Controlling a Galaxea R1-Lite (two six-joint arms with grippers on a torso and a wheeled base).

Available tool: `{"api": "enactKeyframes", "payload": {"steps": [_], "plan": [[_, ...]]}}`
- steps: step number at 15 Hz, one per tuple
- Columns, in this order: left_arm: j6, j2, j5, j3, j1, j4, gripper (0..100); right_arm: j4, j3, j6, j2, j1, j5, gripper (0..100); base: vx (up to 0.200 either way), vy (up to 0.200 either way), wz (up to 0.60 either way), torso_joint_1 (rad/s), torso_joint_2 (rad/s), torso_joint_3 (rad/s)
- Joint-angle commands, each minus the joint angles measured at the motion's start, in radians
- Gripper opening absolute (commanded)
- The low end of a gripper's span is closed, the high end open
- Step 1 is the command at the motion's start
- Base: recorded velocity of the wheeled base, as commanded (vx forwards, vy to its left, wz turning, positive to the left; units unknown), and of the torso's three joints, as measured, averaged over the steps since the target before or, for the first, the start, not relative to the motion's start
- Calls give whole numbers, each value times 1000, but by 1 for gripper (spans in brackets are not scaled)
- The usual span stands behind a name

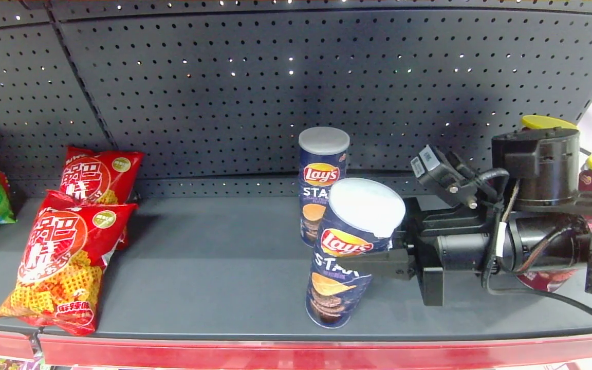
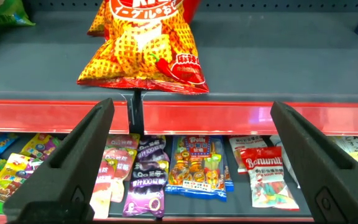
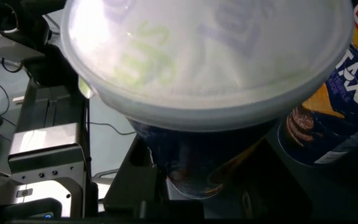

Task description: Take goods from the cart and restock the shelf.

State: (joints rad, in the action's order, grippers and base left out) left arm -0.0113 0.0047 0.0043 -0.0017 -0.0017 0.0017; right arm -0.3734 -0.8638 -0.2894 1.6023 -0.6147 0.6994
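- On the grey metal shelf (image 1: 214, 267), just in front of an upright blue cylindrical crisp can (image 1: 321, 174), a matching white-lidded can (image 1: 350, 257) stands tilted, clamped in the right gripper (image 1: 365, 254) fingers.
- Before that shelf's red front edge, the left gripper (image 2: 191, 109) hangs empty, fingers spread.

Right claw (image 1: 367, 247) clamped around can (image 1: 334, 290), left claw (image 2: 191, 111) spread wide

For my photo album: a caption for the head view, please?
Right gripper holds a tilted chip can near the shelf edge, a second can upright behind.
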Motion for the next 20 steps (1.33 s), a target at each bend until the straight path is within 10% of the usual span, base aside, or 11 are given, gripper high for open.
{"api": "enactKeyframes", "payload": {"steps": [1,5,6,20], "plan": [[-1,1,0,0,0,0,100,-1,0,-1,10,-2,0,0,0,0,0,0,0,0],[-1,1,0,0,0,0,100,-1,-1,4,24,-7,-4,0,0,0,0,0,0,0],[-1,1,0,0,0,0,100,-1,-1,4,27,-8,-4,100,0,0,0,0,0,0],[-1,1,0,0,0,0,100,-2,71,21,-39,15,-21,100,0,0,0,0,0,0]]}}
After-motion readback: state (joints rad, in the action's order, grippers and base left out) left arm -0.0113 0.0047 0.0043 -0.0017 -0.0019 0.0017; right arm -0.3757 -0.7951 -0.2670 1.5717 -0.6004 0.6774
